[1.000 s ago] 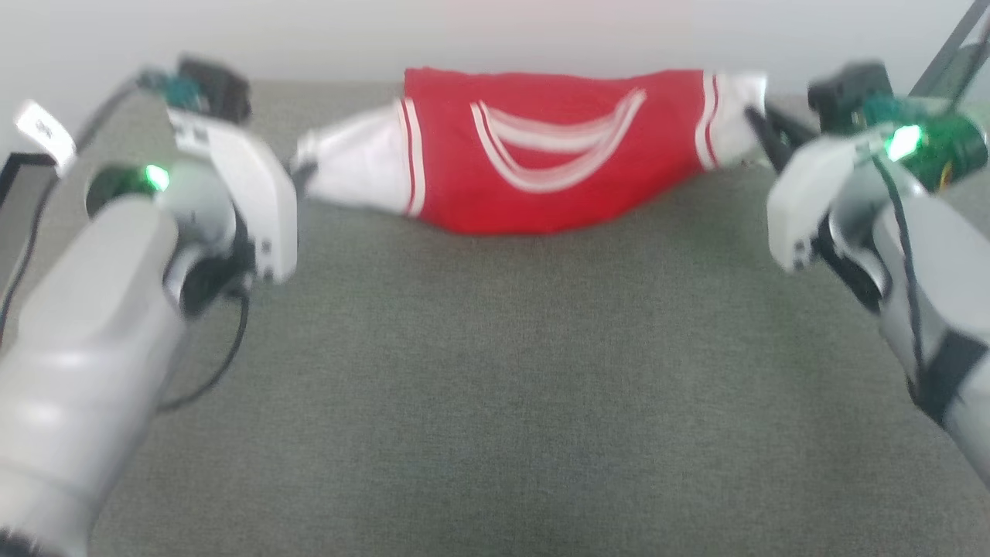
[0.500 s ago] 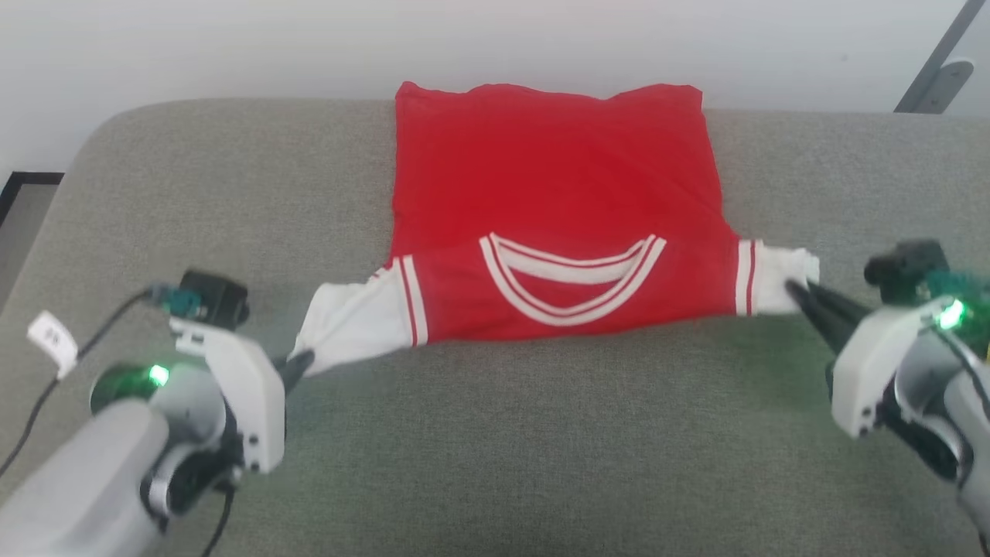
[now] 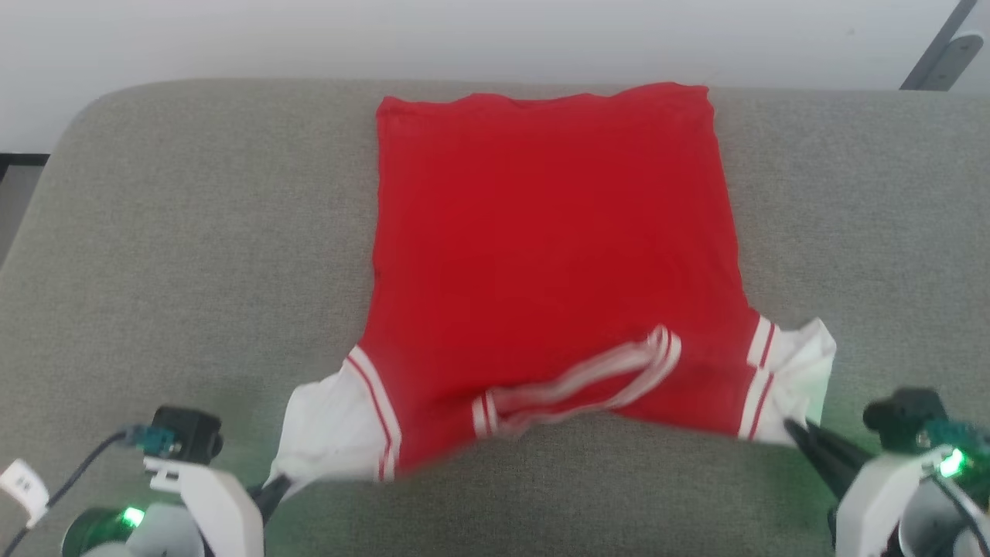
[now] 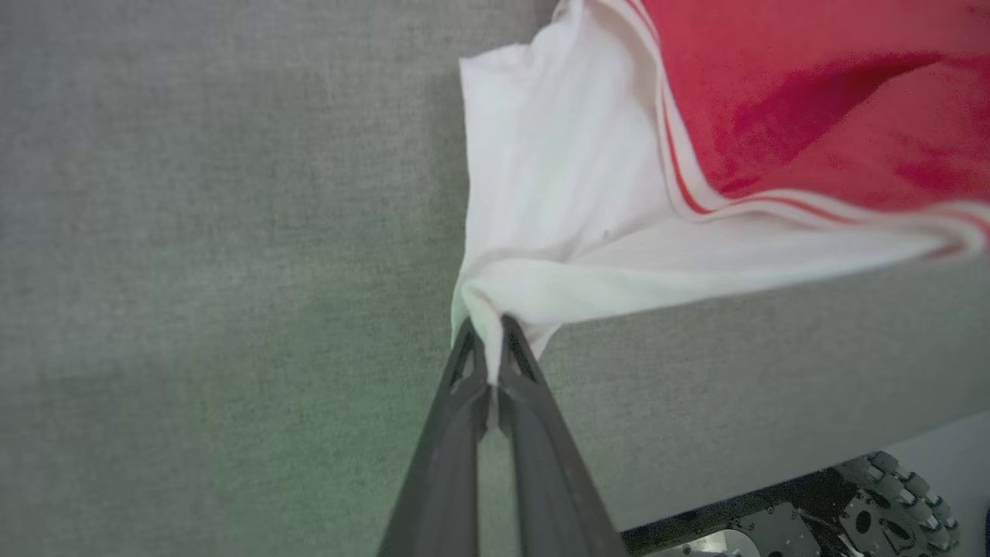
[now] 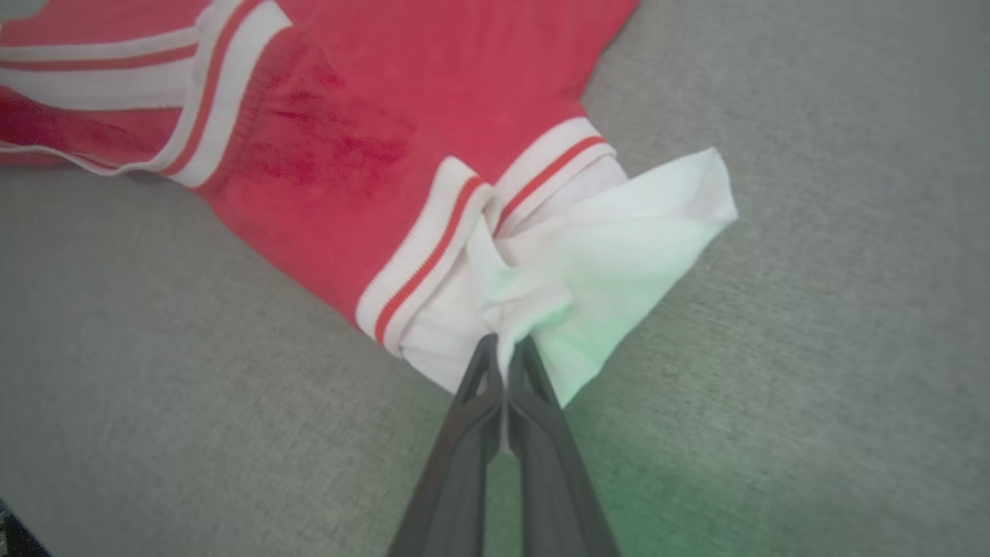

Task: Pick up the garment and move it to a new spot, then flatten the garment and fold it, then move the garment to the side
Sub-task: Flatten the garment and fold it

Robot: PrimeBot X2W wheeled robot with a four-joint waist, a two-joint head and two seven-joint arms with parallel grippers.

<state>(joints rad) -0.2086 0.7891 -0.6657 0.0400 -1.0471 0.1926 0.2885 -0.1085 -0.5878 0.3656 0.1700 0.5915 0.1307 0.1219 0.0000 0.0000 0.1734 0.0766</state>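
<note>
The left claw is pinched tight on the bunched tip of one white sleeve, and the right claw on the opposite sleeve. Between them, the red jersey shirt with white short sleeves and striped trim lies spread on the grey fabric surface, neckline nearest the robot and hem at the far edge.

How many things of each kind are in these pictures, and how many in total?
garment: 1
tools: 2 (left tool, right tool, both shut on the garment)
grey surface: 1
Total: 4
</note>
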